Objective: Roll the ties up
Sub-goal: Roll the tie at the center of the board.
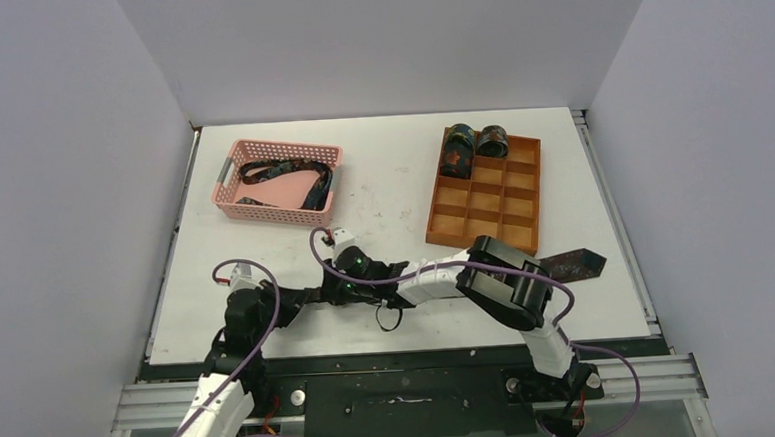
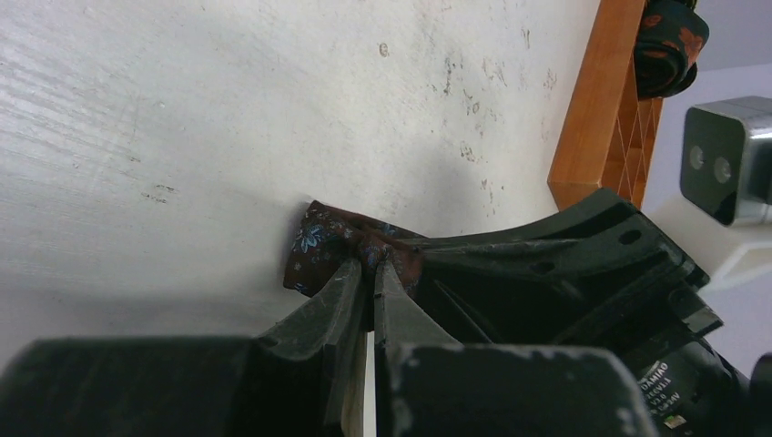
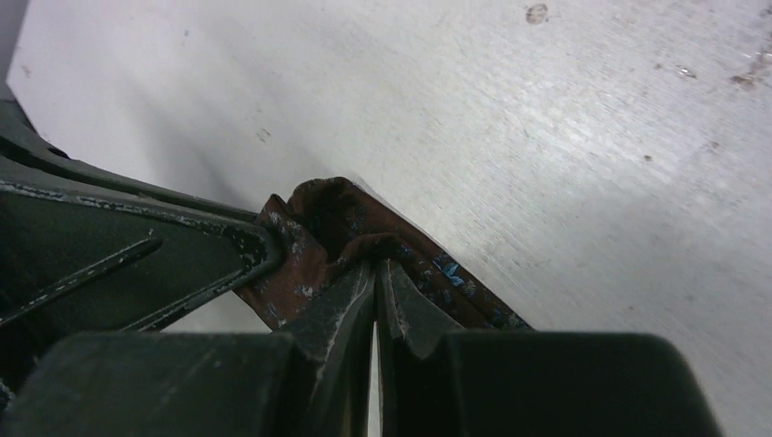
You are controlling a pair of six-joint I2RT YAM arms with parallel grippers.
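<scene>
1. Left gripper (image 2: 371, 269) and right gripper (image 3: 376, 269) both pinched shut on the tie (image 2: 314, 244) end, bunched at their tips.
2. Suggest rotating both together under light tension; the tail runs back beneath right gripper.

In the top view the left arm (image 1: 239, 326) rises from its base at 7 o'clock, bends, and sends its forearm toward 3 o'clock. The right arm (image 1: 513, 292) climbs from 5 o'clock, folds at the elbow and reaches toward 9 o'clock. The 2 wrists meet nose to nose, low in the view. The left gripper (image 2: 371, 269) and right gripper (image 3: 376, 264) each have jaws pressed together, pinching the tie (image 2: 314, 250).
</scene>
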